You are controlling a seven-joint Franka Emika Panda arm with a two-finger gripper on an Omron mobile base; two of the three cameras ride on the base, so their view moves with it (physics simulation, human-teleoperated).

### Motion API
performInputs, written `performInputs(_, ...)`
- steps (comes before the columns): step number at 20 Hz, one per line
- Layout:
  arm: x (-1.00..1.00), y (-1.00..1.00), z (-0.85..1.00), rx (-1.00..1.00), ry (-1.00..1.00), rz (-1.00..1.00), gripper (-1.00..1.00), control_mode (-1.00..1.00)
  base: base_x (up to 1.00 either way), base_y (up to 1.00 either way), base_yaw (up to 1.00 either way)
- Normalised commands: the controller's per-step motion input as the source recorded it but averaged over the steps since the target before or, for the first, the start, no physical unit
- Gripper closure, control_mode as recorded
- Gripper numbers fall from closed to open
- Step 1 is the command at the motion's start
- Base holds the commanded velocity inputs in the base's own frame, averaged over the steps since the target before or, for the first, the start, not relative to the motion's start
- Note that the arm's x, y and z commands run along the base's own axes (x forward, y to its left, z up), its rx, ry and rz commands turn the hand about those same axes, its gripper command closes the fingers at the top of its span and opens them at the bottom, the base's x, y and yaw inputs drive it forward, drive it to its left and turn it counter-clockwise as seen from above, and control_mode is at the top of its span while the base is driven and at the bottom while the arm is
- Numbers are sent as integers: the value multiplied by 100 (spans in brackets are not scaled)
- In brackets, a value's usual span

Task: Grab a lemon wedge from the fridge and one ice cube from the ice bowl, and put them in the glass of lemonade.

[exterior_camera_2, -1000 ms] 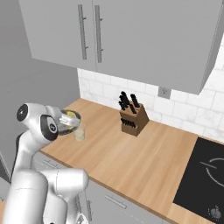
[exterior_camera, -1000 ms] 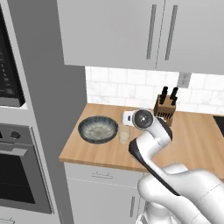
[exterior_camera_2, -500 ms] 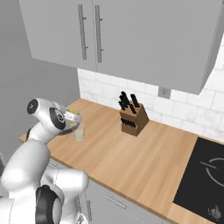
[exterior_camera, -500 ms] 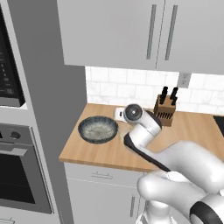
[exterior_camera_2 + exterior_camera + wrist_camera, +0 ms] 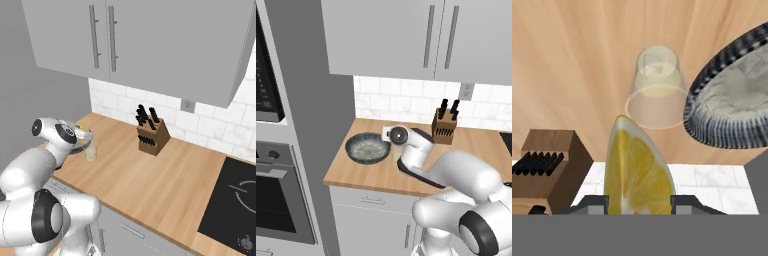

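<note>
Gripping the lemon wedge (image 5: 639, 170) between both fingertips, hovered with the gripper (image 5: 639, 204) over the counter (image 5: 381, 175), just short of the glass of lemonade (image 5: 656, 90). Lay ahead along the hand's line, that glass, touching or nearly touching the ice bowl (image 5: 737, 100); stood upright, mouth open, wedge pointing tip-first toward it. Compared with a second ago, had swung lower and closer to the bowl, glass now hidden behind the wrist from the left.

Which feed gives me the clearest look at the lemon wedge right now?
The hand view: the lemon wedge is large and sharp, clamped in the gripper just short of the glass of lemonade. In the left base view the arm covers the wedge.
</note>
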Motion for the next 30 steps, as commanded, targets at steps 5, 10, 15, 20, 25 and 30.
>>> performInputs(5, 2, 0, -16, -1, -12, 0, 100, -100, 0, 0, 0)
performInputs(10, 8, 3, 3, 0, 1, -1, 100, -100, 0, 0, 0)
performInputs(15, 41, 19, 2, 0, 5, -2, 100, -100, 0, 0, 0)
performInputs(20, 27, 11, -4, -1, 0, 0, 100, -100, 0, 0, 0)
performInputs(25, 20, 0, -27, -6, -6, 0, 100, -100, 0, 0, 0)
performInputs(30, 4, 0, -32, -7, -7, 0, 100, -100, 0, 0, 0)
